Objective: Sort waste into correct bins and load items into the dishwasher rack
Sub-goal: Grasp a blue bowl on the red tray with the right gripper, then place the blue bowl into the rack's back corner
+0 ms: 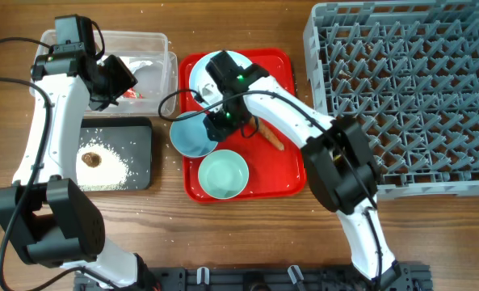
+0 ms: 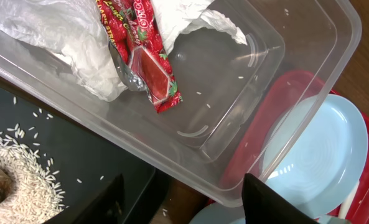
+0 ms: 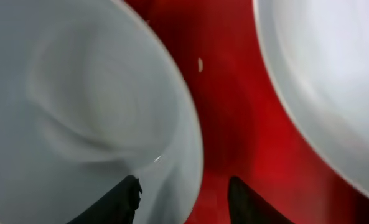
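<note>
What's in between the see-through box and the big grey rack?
The red tray, as the overhead view shows. On it are a pale blue plate, a blue bowl, a teal bowl and an orange-brown stick.

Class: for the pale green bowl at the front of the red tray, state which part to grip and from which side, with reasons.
Grip the rim of the pale green bowl, one finger inside, one outside, coming from above: it sits upright, mouth open. Choose the rim's right edge, where bare red tray lies; the blue bowl crowds the upper left.
</note>
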